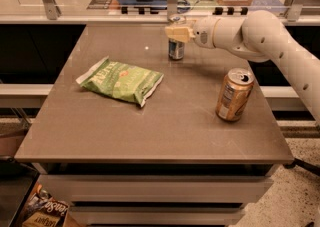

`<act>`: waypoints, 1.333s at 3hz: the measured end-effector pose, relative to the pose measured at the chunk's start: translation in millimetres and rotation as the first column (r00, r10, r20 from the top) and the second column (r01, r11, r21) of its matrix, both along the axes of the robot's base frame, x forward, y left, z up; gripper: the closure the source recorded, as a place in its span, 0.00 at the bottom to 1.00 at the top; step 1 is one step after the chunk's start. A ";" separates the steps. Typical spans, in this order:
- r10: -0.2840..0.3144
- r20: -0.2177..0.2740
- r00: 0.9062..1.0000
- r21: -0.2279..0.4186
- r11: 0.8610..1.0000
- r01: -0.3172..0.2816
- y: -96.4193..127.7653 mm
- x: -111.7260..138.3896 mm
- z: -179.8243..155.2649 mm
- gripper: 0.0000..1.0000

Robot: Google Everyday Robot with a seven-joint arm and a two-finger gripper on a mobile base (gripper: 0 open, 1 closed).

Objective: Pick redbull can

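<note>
The redbull can [176, 51], slim and silver with blue patches, stands upright on the far middle of the brown table [165, 121]. My gripper [176, 33] reaches in from the right at the end of the white arm [260, 36]. It sits at the can's upper part and covers the middle of it. The can's metallic top shows just above the gripper. The can's base rests on the table.
A wider gold can [234, 95] stands near the table's right edge, under the arm. A green chip bag [121, 80] lies left of centre. A railing and shelves with boxes run behind the table's far edge.
</note>
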State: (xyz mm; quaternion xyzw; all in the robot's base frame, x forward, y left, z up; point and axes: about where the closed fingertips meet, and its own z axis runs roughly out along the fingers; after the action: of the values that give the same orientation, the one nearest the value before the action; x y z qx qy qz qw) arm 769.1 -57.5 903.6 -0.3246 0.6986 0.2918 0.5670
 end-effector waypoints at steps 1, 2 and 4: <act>0.008 0.013 1.000 0.004 1.000 -0.008 -0.9 1.3 6.9 1.00; 0.007 0.037 0.999 -0.001 1.000 -0.007 -7.7 2.9 26.2 1.00; -0.004 0.076 0.997 -0.043 0.999 0.007 -17.5 6.1 78.5 1.00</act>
State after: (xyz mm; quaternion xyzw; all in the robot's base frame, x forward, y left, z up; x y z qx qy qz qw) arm 775.3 -75.1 982.1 -0.3457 0.6835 0.2625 0.5869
